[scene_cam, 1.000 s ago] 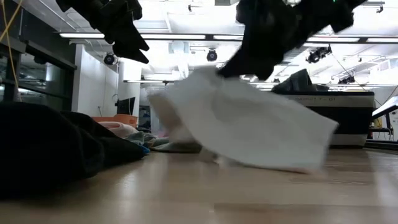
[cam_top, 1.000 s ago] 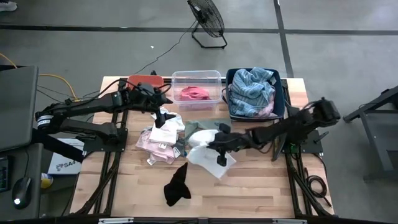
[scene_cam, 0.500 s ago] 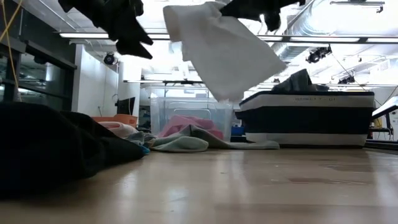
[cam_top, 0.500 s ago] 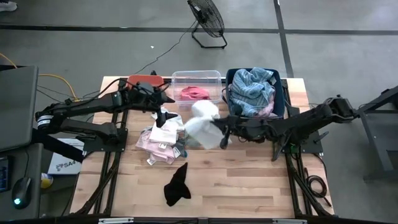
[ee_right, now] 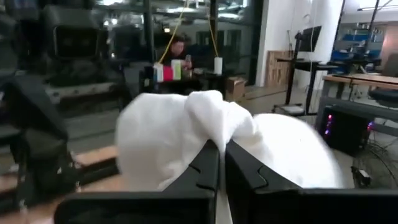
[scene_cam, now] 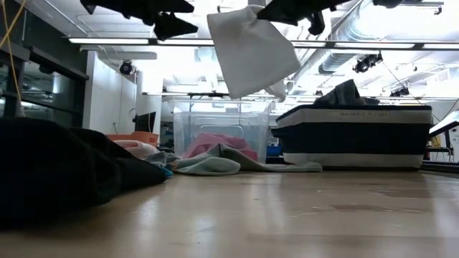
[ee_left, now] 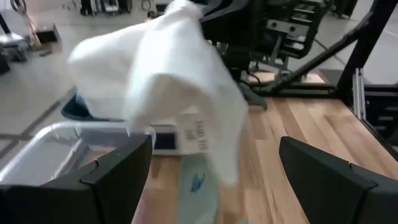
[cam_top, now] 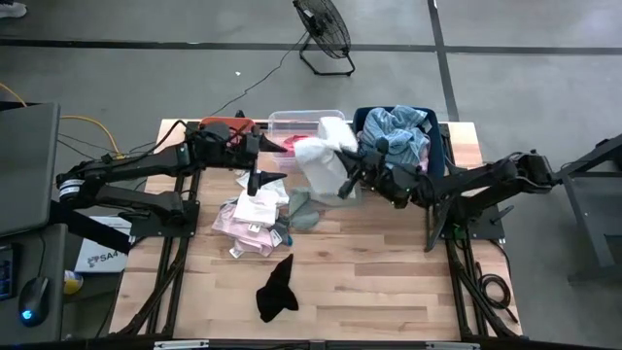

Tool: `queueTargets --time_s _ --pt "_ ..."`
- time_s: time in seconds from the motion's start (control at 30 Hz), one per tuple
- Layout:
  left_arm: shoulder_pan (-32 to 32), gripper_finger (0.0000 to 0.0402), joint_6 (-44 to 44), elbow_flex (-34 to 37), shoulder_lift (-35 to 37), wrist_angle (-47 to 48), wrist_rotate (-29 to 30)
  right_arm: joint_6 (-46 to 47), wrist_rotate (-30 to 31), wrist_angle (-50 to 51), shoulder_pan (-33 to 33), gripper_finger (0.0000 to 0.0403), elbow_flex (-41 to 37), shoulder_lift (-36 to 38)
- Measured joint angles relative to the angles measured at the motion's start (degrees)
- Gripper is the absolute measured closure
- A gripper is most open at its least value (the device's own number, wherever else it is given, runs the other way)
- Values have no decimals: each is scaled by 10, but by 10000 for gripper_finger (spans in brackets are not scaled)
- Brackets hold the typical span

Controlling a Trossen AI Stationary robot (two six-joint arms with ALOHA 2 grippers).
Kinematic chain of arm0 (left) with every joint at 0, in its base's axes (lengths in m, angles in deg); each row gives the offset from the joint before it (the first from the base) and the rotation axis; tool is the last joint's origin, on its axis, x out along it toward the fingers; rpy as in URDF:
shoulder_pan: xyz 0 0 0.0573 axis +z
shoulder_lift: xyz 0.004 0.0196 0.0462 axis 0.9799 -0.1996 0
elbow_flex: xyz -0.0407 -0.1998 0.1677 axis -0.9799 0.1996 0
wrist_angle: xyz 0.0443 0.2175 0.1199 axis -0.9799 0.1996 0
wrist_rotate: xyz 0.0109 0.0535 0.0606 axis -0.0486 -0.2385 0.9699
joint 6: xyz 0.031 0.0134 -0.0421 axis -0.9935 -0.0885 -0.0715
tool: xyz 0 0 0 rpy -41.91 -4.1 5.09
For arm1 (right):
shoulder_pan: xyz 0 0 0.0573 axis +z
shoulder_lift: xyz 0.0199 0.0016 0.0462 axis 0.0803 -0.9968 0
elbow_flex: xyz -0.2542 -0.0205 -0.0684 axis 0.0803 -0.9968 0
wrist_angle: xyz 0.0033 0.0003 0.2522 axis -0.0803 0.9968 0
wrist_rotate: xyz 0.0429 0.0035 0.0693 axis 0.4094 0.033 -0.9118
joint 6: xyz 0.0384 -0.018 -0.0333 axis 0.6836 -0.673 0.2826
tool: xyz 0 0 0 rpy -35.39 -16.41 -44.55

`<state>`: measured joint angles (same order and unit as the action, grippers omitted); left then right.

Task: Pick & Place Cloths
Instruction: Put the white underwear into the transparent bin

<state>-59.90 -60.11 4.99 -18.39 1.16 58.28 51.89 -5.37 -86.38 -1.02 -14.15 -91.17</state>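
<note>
We see three bins at the back of the bench. The clear bin has a pink cloth in it. The dark blue bin is full of a blue-striped cloth. The orange bin is partly hidden, so we cannot tell what is inside.

The right claw is pinched tight on the white cloth, which hangs in the air over the clear bin. The left claw is wide apart and holds nothing, just beside it.

More cloths lie on the bench: a pale pink cloth, an olive green cloth and a black cloth.

A white box below the bench has dark letters that we can partly read as "SA4".
</note>
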Motion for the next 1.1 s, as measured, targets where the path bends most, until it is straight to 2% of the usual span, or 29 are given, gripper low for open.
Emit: queueTargets --time_s 0.2,0.37,0.53,0.73,0.93,1.0,1.1 --pt "0 55 -42 0 -22 -53 0 21 -121 -9 -37 398 0 -8" --pt "0 55 -71 0 -54 -109 5 29 -163 -25 -42 398 0 -40" --pt "0 55 -87 0 -95 -151 9 15 -244 -75 -41 398 0 -73" --pt "-1 55 -86 0 -135 -158 -30 7 -269 -116 -42 398 0 -87" --pt "-28 57 -83 0 -152 -196 -42 -1 -274 -123 -41 398 0 -87" --pt "-42 68 -83 0 -152 -212 -33 -1 -274 -124 -41 398 0 -87" --pt "-61 108 -85 0 -152 -217 -4 -2 -273 -122 -41 398 0 -87"
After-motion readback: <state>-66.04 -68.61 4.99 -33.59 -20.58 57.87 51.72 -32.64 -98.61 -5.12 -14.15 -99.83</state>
